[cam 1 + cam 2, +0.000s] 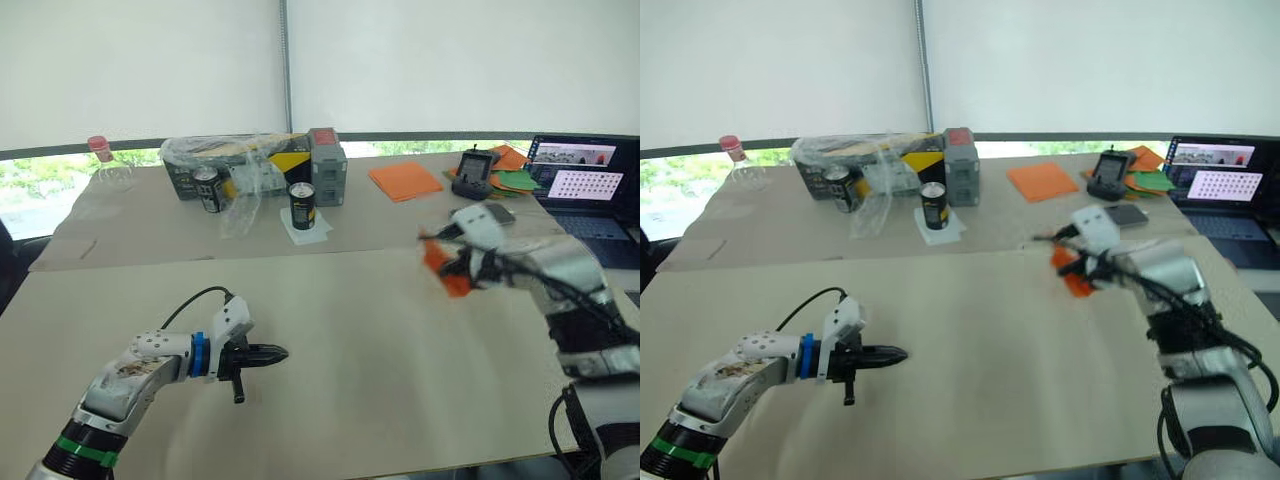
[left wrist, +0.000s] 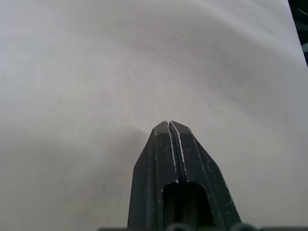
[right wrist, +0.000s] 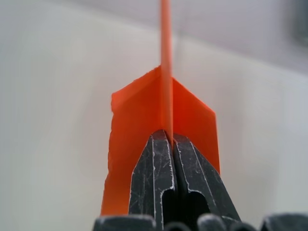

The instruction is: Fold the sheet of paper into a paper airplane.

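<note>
Left eye view, plane: the paper airplane (image 1: 445,268) is up off the worktop (image 1: 330,340), over its 3 o'clock side, pinched in the right pincer (image 1: 447,262). It's blurry here, so I can't call its long axis from this angle.

Left eye view, left arm: the left pincer (image 1: 275,353) hangs low over the worktop around 7 o'clock, tips pointing toward 3 o'clock. The plane sits well apart from it, off toward 2 o'clock.

Right eye view, same layout: right pincer (image 1: 1072,262) with the orange wedge (image 1: 1074,275) at 3 o'clock, left pincer (image 1: 896,354) down at 7 o'clock. Right arm is obviously the nearer one, since it's the one carrying it.

Right eye view, decoy: the flat orange stack (image 1: 1043,181) sits at 1 o'clock on the far worktop, next to the green papers (image 1: 1157,181). Not our sheet.

Left wrist view: fingers (image 2: 190,163) pressed together on nothing, bare worktop (image 2: 77,86) beyond them.

Right wrist view: fingers (image 3: 154,178) clamped on the plane's center fold (image 3: 166,72), which stands on edge between them. The long axis runs straight out along the pincer toward 12 o'clock, with a wing flaring to each side.

My take: folding looks pretty much done, and whatever comes next is all on the right arm, with the left too far off to help without a long reach.
</note>
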You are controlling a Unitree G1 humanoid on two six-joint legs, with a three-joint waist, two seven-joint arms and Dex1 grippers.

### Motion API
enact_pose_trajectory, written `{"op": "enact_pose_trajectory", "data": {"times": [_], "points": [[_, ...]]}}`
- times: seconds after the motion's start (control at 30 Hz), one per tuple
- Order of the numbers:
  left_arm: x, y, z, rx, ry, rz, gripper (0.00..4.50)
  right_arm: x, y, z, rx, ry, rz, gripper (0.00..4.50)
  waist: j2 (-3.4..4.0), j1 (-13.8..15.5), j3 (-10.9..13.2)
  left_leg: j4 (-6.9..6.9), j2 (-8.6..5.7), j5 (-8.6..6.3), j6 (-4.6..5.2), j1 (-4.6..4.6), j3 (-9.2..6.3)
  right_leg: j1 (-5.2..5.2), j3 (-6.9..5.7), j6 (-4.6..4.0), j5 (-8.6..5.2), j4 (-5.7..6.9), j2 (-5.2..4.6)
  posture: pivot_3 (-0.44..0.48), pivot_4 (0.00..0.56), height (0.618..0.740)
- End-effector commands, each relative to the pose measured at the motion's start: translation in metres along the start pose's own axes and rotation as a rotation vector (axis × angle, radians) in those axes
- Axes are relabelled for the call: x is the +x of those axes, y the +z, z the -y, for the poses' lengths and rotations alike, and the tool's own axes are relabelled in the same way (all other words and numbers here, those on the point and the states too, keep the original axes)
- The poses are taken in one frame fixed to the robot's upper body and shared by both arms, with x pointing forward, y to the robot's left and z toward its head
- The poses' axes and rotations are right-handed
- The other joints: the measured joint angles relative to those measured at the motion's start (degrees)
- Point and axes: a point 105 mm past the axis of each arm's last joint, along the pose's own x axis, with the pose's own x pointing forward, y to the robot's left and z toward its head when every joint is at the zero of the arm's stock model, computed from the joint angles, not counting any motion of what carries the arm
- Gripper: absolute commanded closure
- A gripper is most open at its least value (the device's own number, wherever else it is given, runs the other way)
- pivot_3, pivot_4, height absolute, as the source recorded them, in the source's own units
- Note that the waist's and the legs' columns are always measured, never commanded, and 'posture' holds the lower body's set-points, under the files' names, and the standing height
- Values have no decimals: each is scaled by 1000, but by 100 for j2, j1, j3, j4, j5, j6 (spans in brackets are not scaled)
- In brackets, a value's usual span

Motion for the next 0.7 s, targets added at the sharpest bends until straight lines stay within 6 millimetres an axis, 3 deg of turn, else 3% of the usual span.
{"op": "enact_pose_trajectory", "data": {"times": [0.03, 0.27, 0.67, 0.7], "points": [[1, 6, 2, 36, -1, 15, 4500, 3, 1, 45, 7, -138, 20, 4485, 0, 3, 0, -2, 2, 4, -6, -1, 2, 0, 1, 0, 0, -3, 1, 0, 150, 740], [4, 5, 4, 34, 7, 24, 4500, 23, -12, 48, 27, -77, 11, 4485, 0, -96, 0, 4, 9, -2, 5, -7, 19, 1, 17, 1, 1, -1, 3, 0, 150, 740], [6, 4, 4, 32, 14, 27, 4500, 27, -23, 45, -67, -4, -32, 4485, 1, -115, 0, 6, 8, -3, 6, -8, 14, 2, 15, 4, 2, 4, 2, 0, 150, 740], [7, 5, 4, 33, 14, 29, 4500, 27, -26, 47, -62, -13, -36, 4195, 1, -116, -1, 6, 8, -3, 6, -8, 14, 2, 15, 4, 2, 4, 2, 0, 150, 740]]}}
